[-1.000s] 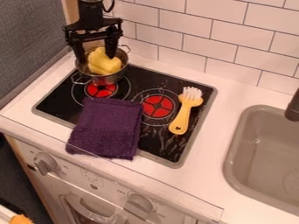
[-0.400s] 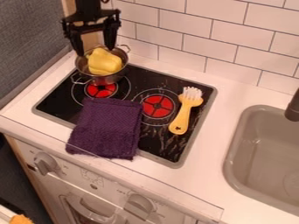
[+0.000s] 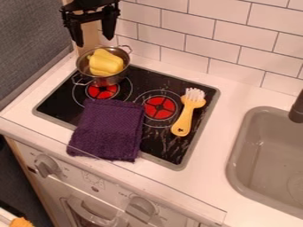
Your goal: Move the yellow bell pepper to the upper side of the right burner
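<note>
My gripper [image 3: 94, 41] is over the far left of the stove, above the pot and just beyond it. Fingers spread wide, tips down, nothing pinched. Yellow bell pepper [image 3: 105, 63] sits below me, in the metal pot [image 3: 109, 81]; my tips are clear of it.

Pepper look: plain yellow all over, blocky, fat rounded lobes with a shallow crease. Top is paler where light hits, near side shades to deeper yellow. Smooth skin. Leans in the pot, upper part poking above the rim, lower part hidden by the near wall. Can't make out a stem.

Pot is upright, two loop handles, over the far part of the left burner [image 3: 102, 92], whose red center shows on the near side. Right burner [image 3: 160, 107] has its red center showing, no pepper on it. Yellow brush [image 3: 183, 123] lies to the right of that center, white bristles at the far end, handle toward the near side. Purple cloth [image 3: 109, 133] lies folded over the stove's near edge, left of the right burner. Gray sink [image 3: 238, 155] at the right, set in the white counter [image 3: 216, 148].
</note>
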Controlling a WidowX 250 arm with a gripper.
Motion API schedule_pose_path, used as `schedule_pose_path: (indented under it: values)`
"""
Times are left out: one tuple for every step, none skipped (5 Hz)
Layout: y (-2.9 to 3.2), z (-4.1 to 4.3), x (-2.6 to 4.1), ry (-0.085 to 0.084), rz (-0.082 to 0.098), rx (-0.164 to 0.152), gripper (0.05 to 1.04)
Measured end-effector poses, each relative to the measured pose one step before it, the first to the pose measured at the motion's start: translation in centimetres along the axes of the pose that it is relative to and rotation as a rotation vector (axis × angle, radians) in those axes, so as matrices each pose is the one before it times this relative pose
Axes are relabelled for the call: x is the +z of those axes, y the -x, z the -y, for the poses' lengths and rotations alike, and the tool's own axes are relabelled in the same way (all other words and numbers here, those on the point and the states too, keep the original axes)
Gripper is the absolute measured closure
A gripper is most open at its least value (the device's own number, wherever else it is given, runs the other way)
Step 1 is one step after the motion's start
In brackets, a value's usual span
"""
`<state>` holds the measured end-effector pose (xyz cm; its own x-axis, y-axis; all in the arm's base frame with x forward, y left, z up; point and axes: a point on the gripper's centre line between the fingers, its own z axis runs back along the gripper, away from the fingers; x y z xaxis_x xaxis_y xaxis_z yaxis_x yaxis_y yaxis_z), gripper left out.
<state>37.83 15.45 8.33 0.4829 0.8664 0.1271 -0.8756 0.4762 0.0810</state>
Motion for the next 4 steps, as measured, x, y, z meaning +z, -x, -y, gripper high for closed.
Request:
schedule_pose_path:
  values:
    - [0.908,0.263,-0.387,-0.0425,0.0180,0.0694,0.083]
    - [0.593,-0.228,-0.709,-0.0227,-0.0009,0.0685,0.083]
    - [0.237,0.192,-1.463,-0.0134,-0.0050,0.0475,0.084]
    - [-0.124,-0.031,-0.089,-0.0143,0.0201,0.0457,0.083]
